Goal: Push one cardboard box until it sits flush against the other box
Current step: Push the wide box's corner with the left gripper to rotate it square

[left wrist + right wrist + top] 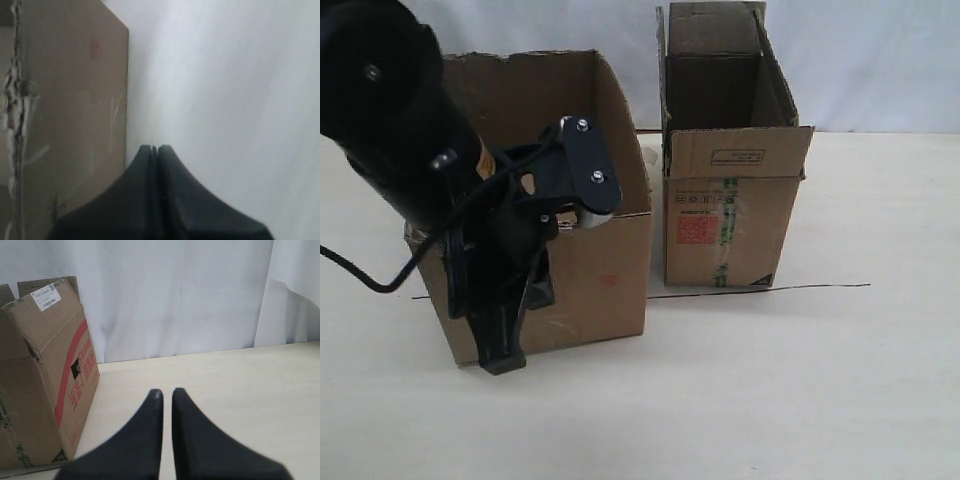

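I read this as the start of the push: the 2 boxes are not yet flush. In the exterior view the cardboard box point(605, 265) sits left of centre, and the other box point(725, 215) stands just beside it at centre right. A narrow strip of table point(770, 390) shows between their near edges.

My left gripper point(504, 356) hangs fingers-down at the lower left of the frame, in front of the wide box's near-left corner. Its jaws are pressed together on nothing. The left wrist view shows the box's face close beside the fingers, but I cannot tell whether they touch it.

My right gripper point(167, 391) shows only in its own wrist view. It is well up over bare table with the tall box at the frame's left, its jaws a thin slit apart and empty.

Next, I judge, the closed left fingers need to get onto the wide box's left wall. Then comes a low, steady shove toward frame right, kept square so the box slides without pivoting. It should stop once the walls meet, so the tall box isn't nudged.
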Controlling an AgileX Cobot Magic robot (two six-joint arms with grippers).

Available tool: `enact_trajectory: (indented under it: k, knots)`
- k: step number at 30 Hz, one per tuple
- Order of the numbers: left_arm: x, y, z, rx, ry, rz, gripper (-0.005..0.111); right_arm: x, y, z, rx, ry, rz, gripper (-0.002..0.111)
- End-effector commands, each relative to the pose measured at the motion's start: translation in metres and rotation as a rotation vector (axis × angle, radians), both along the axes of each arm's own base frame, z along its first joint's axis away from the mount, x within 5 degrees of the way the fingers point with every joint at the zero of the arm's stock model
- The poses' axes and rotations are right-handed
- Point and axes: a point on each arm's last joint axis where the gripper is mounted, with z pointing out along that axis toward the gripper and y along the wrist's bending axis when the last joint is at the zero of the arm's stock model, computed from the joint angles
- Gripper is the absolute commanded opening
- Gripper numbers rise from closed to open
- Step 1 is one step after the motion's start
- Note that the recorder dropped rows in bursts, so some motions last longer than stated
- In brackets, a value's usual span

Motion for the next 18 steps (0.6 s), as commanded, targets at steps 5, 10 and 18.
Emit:
enact_trajectory:
  k: [5, 10, 18]
  knots:
    - [0.024, -0.009, -0.025, 0.083, -0.119, -0.032, 0.0, 0.0, 0.0, -0.002, 0.001, 0.005, -0.008, 0.005]
    - [0.036, -0.012, -0.033, 0.105, -0.189, -0.067, 0.0, 0.0, 0.0, -0.002, 0.001, 0.005, -0.008, 0.005]
    - [0.06, 0.005, -0.032, 0.069, -0.251, -0.011, 0.0, 0.0, 0.0, -0.002, 0.001, 0.005, -0.008, 0.005]
